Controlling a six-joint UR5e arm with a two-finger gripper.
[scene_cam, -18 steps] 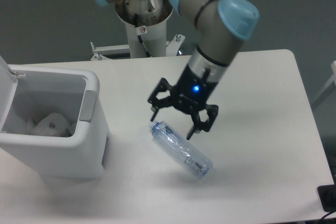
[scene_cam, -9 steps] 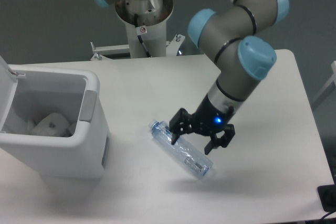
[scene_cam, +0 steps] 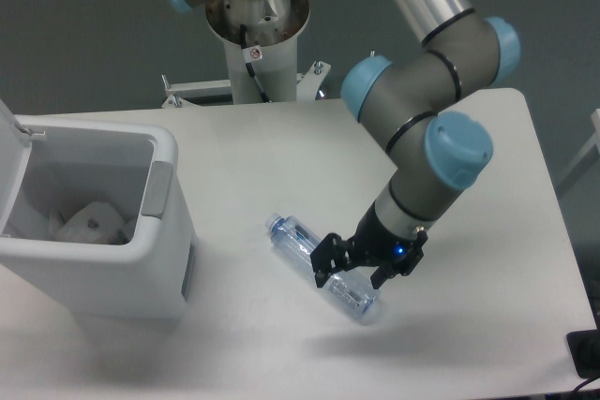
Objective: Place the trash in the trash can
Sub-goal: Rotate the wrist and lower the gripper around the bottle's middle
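On the white table [scene_cam: 469, 138] lies the clear bottle [scene_cam: 319, 267], aslant. Above its lower half hovers the gripper [scene_cam: 352, 274], fingers spread to either side of it. Inside the open trash can [scene_cam: 159, 231] at left rests the crumpled wrapper [scene_cam: 89, 222].

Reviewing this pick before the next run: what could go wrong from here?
1. The gripper hovers above the bottle near its lower end, not its middle, so it may tilt or slip when lifted.
2. The bottle is long; carried crosswise it could catch the trash can rim.
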